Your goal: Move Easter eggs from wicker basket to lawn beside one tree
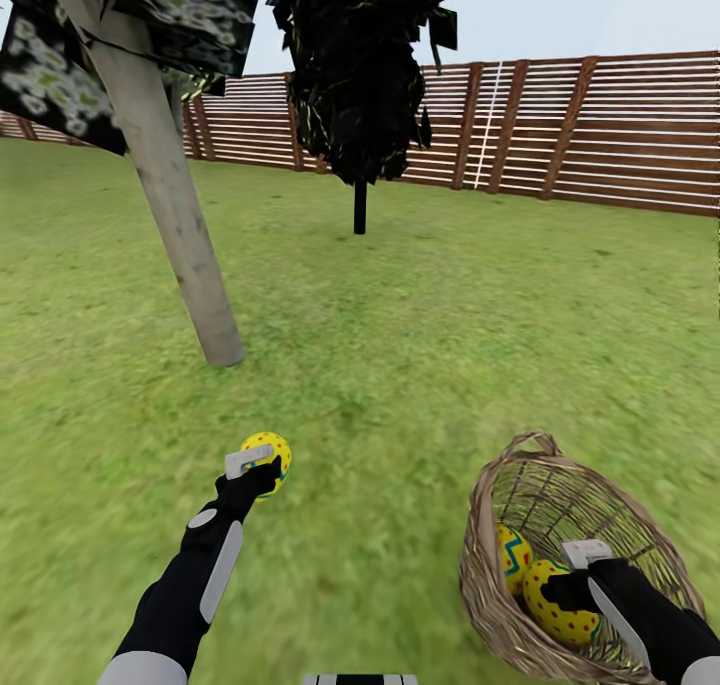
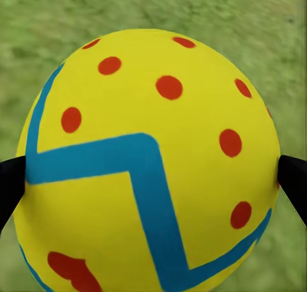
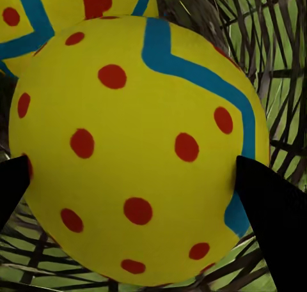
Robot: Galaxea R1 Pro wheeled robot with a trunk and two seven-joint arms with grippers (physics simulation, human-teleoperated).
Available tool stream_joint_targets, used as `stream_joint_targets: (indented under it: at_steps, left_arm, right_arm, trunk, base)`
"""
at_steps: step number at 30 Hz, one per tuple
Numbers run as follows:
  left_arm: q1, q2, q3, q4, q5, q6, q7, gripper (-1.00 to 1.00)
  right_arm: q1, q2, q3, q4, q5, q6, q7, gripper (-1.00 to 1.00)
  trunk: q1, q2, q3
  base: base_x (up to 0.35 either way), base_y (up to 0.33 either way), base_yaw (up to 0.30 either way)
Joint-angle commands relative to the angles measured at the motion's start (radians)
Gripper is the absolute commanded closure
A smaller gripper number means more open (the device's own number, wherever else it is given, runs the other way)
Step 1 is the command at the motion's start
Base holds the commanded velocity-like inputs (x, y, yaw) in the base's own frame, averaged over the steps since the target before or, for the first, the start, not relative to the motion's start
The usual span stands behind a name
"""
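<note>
Left tool point(image 1: 262, 470) grips one Easter egg point(image 1: 268, 459) above lawn point(image 1: 420, 345); right tool point(image 1: 580, 577) grips another egg point(image 1: 556, 605) inside wicker basket point(image 1: 490, 525). Lower left egg gently beside leaning trunk point(image 1: 175, 200), lift right egg straight up clear of rim.

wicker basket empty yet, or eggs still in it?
Not empty. The tan woven wicker basket holds two yellow red-spotted eggs: one lying free, one between the right hand's fingertips. A third egg is out, in the left hand.

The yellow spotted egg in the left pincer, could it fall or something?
Maybe. The left pincer pinches the yellow spotted egg only at its round sides, above the grass, so it might slip and roll. The right pincer grips a second yellow egg inside the tilted woven wicker basket; lifting could snag the weave.
</note>
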Motion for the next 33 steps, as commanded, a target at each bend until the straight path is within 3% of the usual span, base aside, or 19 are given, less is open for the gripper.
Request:
stream_joint_targets:
  at_steps: [1, 25, 30, 33]
  left_arm:
    - [0.000, -0.001, 0.001, -0.001, 0.011, 0.006, 0.004, 1.00]
    - [0.000, -0.005, -0.002, 0.049, 0.010, 0.006, 0.004, 1.00]
    - [0.000, -0.021, -0.001, 0.062, 0.011, 0.006, 0.008, 1.00]
    - [0.000, -0.043, -0.001, 0.059, 0.012, 0.009, 0.011, 1.00]
  right_arm:
    - [0.000, -0.001, 0.005, -0.001, -0.004, 0.004, 0.000, 1.00]
    - [0.000, -0.001, 0.005, -0.001, -0.004, 0.004, 0.000, 1.00]
    - [-0.001, -0.002, 0.005, -0.001, -0.004, 0.004, 0.000, 1.00]
    - [-0.001, -0.004, -0.002, -0.003, -0.004, 0.005, 0.001, 1.00]
  trunk:
    - [-0.001, 0.000, 0.003]
    - [-0.011, 0.006, 0.096]
    - [-0.014, 0.007, 0.115]
    - [-0.015, 0.007, 0.127]
  base:
    - [0.000, 0.000, 0.000]
    - [0.000, 0.000, 0.000]
    - [0.000, 0.000, 0.000]
    - [0.000, 0.000, 0.000]
